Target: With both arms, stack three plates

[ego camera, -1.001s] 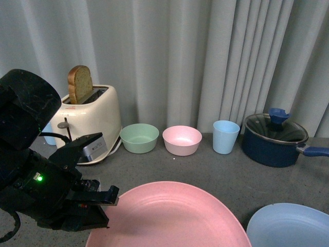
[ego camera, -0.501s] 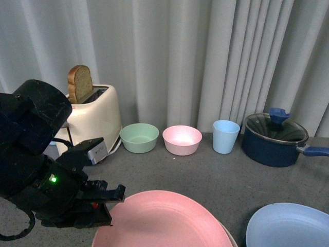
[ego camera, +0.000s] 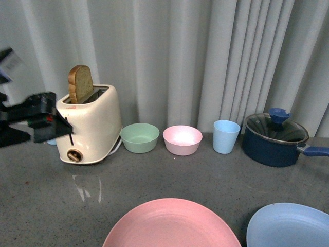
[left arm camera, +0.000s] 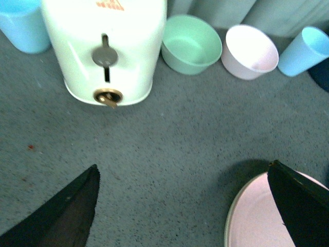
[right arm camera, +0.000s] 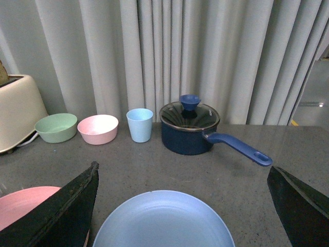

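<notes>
The pink plate (ego camera: 172, 226) lies flat at the table's front centre. It also shows in the left wrist view (left arm camera: 257, 224), where a pale rim edges it; the beige plate itself is not clearly visible. The light blue plate (ego camera: 290, 226) lies to its right, apart from it. My left gripper (ego camera: 51, 119) is blurred at the far left, raised in front of the toaster, open and empty (left arm camera: 182, 206). My right gripper (right arm camera: 182, 206) is open and empty above the light blue plate (right arm camera: 164, 221), with the pink plate (right arm camera: 28, 203) beside it.
A cream toaster (ego camera: 92, 126) with a bread slice stands at the back left. A green bowl (ego camera: 139, 137), a pink bowl (ego camera: 182, 140), a blue cup (ego camera: 226, 136) and a dark blue lidded pot (ego camera: 275, 139) line the back by the curtain.
My left gripper has let go of the pink plate and moved up and back to the far left. The pink plate has settled lower and flat.
</notes>
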Motion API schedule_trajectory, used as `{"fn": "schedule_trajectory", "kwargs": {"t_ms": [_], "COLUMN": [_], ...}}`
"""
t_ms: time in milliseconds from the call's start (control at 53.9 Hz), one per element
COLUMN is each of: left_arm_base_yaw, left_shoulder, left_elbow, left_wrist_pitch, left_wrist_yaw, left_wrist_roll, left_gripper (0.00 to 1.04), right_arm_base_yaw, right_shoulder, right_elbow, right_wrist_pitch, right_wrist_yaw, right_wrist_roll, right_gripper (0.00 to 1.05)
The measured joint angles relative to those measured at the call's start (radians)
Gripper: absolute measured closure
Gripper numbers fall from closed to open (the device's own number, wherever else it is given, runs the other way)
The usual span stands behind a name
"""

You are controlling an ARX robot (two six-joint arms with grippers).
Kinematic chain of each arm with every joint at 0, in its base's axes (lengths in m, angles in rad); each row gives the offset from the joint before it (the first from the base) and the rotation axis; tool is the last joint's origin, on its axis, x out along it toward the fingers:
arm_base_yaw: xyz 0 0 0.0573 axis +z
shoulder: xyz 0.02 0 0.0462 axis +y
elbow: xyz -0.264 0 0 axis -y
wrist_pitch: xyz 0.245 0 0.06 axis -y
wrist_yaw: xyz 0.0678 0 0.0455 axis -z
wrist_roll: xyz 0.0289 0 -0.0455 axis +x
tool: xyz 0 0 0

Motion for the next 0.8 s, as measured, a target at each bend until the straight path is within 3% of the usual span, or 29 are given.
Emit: {"fn": "schedule_trajectory", "kwargs": {"t_ms": [74,185,278,575,797], "left_arm_base_yaw": [-0.003,-0.008,-0.002,-0.003,-0.002], "left_shoulder": [0.014,0.034,-0.013,-0.242,-0.38], "left_elbow": [-0.016,-0.208,-0.335,-0.572,-0.719], "left_wrist_pitch": [0.023,0.523,0.774,0.839,0.843], "left_wrist_yaw": [-0.019,-0.215,-0.239,-0.238,-0.238], "left_wrist_roll": [0.021,0.048,0.054,0.063,0.066], "left_gripper": [0.08,0.27,0.43,0.98,1.01], "right_arm_base_yaw": [0.0,0.0,0.0,0.0,0.0], "right_shoulder": [0.0,0.0,0.0,0.0,0.0], "right_elbow": [0.0,0.0,0.0,0.0,0.0], "right_wrist_pitch": [0.0,0.0,0.0,0.0,0.0], "right_wrist_yaw": [0.0,0.0,0.001,0.0,0.0], "right_wrist_roll": [0.0,0.0,0.0,0.0,0.0], "right_gripper": [0.07,0.07,0.07,0.07,0.07]}}
